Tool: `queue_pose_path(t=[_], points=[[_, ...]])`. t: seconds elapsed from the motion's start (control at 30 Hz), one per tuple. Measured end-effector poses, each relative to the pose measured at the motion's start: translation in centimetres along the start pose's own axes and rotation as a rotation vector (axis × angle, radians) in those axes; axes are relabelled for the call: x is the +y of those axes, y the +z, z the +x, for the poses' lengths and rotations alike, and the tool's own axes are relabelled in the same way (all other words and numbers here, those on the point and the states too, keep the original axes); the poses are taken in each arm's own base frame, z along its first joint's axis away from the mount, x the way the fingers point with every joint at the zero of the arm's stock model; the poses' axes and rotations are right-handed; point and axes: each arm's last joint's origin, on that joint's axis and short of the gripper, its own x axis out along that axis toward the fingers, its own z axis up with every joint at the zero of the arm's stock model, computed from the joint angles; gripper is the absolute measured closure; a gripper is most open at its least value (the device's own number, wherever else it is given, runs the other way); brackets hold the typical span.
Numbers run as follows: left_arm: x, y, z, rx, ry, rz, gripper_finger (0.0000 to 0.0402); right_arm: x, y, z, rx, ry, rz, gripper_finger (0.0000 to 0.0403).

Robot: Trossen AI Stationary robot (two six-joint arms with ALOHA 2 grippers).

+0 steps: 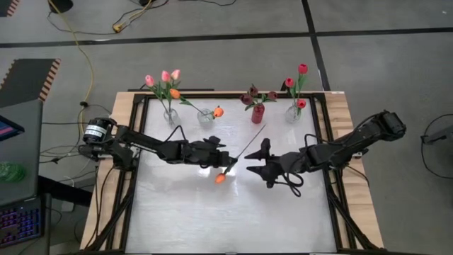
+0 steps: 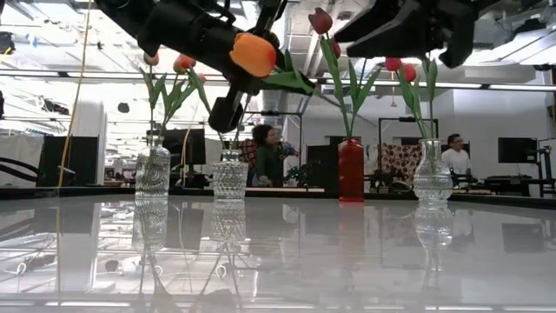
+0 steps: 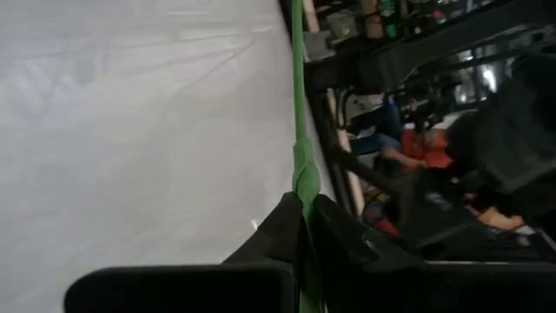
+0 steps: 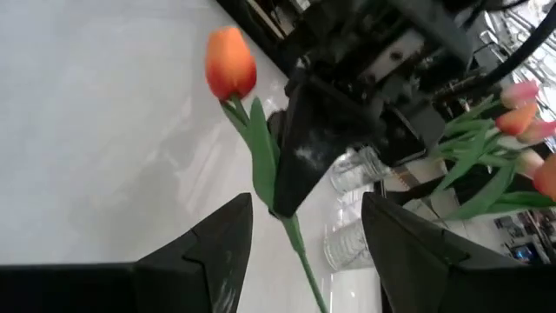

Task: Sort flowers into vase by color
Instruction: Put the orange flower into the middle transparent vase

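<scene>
Along the table's far edge, four vases [image 1: 257, 113] hold tulips [image 1: 164, 76].

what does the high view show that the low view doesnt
Only the high view shows both arms whole over the table, with the left gripper shut on the orange tulip and the right gripper facing it, jaws open. Only the low view shows the room behind, with people in it. Both show the four vases along the far edge, including the red vase.
</scene>
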Motion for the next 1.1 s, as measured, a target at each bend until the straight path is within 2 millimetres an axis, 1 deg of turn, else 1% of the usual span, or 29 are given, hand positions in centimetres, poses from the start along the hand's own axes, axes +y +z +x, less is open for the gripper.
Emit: queue_pose_path(t=[0.13, 0.23, 0.4, 0.57, 0.7, 0.77, 0.87, 1.1], points=[[-0.4, 0.1, 0.0, -0.011, -0.038, -0.003, 0.0393, -0.4, -0.4, 0.3, 0.02, -0.012, -0.004, 0.0159], [-0.4, 0.1, 0.0, -0.013, -0.044, -0.006, 0.0393, -0.4, -0.8, 0.8, 0.04, -0.013, -0.054, 0.0159], [-0.7, 0.2, 0.0, -0.018, -0.071, -0.036, 0.0393, 1.0, -1.6, 2.6, 0.097, 0.016, -0.169, 0.0159], [-0.7, 0.2, 0.0, -0.002, -0.079, -0.041, 0.0393, 1.9, -1.8, 4.3, 0.177, -0.084, -0.271, 0.0159], [-0.7, 0.1, 0.0, 0.001, -0.08, -0.031, 0.0393, 2.3, -1.8, 5.1, 0.222, -0.096, -0.299, 0.0163], [-0.7, 0.1, 0.0, 0.004, -0.08, -0.022, 0.0393, 2.3, -1.7, 5.3, 0.222, -0.097, -0.298, 0.0176], [-0.7, 0.1, 0.0, 0.004, -0.08, -0.003, 0.0393, 2.2, -1.5, 5.5, 0.222, -0.103, -0.296, 0.0207], [-0.6, 0.1, 0.0, 0.009, -0.062, 0.004, 0.0393, 2.0, -1.4, 5.4, 0.233, -0.12, -0.293, 0.0308]])
